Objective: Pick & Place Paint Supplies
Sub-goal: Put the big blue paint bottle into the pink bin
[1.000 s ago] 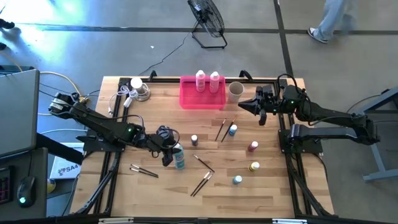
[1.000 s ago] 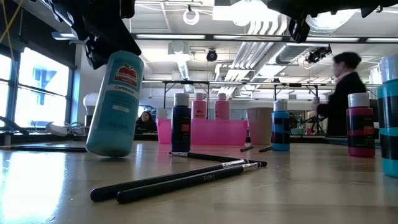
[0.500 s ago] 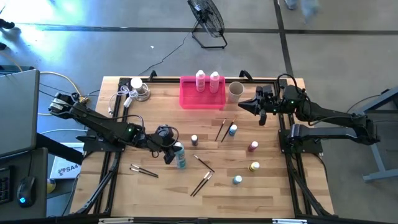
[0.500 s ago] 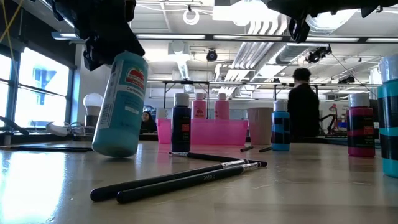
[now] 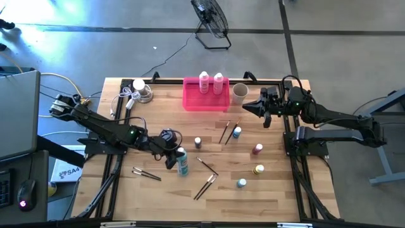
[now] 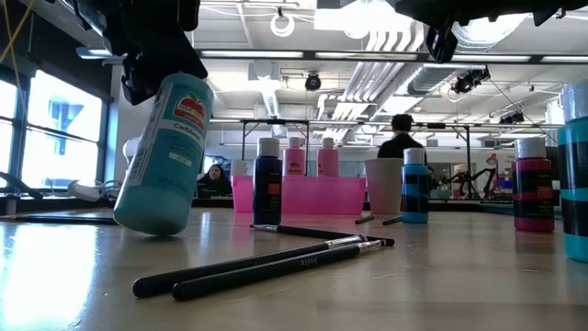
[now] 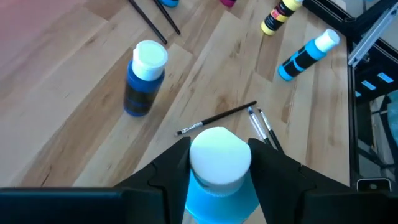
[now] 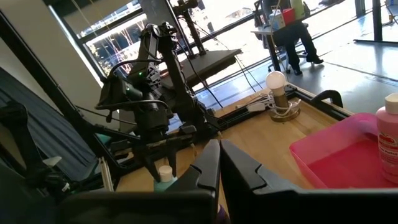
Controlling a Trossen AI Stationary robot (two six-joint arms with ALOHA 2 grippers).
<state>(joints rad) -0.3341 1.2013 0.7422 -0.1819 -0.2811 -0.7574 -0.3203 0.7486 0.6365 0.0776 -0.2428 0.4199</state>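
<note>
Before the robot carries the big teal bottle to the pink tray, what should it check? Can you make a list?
1. Left gripper shut on the teal bottle at its cap: ok.
2. Bottle upright: not ok, it leans, its base on the table.
3. Room in the pink tray beside two pink bottles: ok.
4. Right gripper out of the way beside the cup: ok.
5. Grip firmness: cannot tell.

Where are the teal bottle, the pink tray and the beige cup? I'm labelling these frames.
teal bottle (image 6: 165, 156): low view, on its label, tilted in the left gripper (image 7: 217, 163).
pink tray (image 5: 205, 101): high view, bare floor.
beige cup (image 5: 239, 93): high view, rim.
</note>
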